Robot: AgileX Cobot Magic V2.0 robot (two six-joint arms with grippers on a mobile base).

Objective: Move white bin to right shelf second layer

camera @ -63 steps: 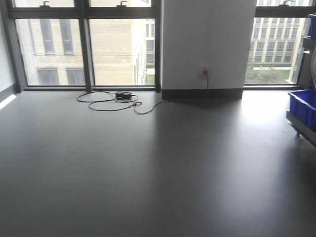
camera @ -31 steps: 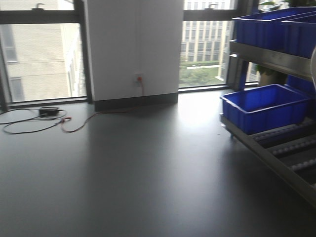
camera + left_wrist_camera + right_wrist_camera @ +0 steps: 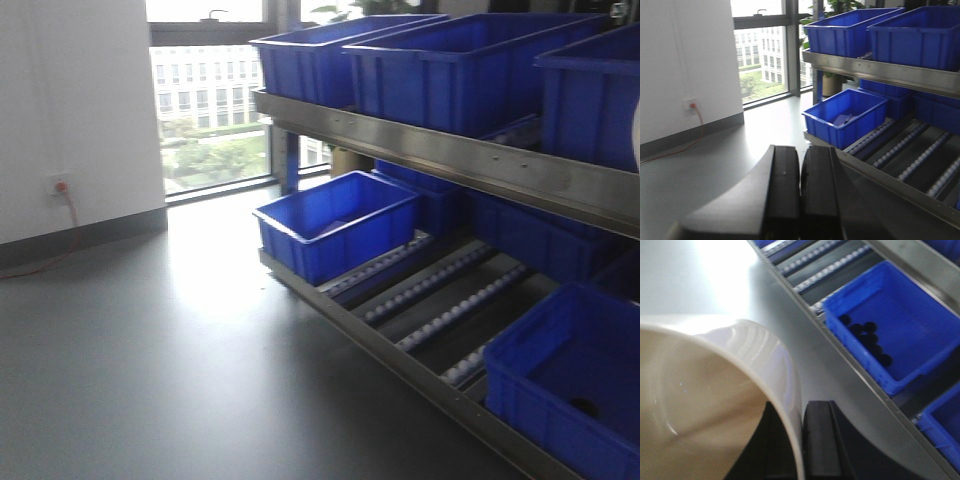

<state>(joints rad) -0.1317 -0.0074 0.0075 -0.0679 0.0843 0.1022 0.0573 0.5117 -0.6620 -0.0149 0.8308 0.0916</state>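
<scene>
one white bin [image 3: 715, 405] in the right gripper [image 3: 800, 445], near a blue crate [image 3: 900, 335]

The white bin [image 3: 710, 390] is glossy cream plastic, smooth, with soft highlights along its wall. The shelf [image 3: 450, 160] is brushed stainless steel with a dull shine, riveted on its front bar. Its rollers [image 3: 440, 290] are smooth white plastic. On the shelf, the blue crates [image 3: 335, 225] are moulded plastic with a faint sheen. Beside the shelf, the floor [image 3: 150, 380] is smooth, grey and semi-gloss. The left end effector [image 3: 800, 170] and the right end effector [image 3: 801, 440] are matt black.
</scene>
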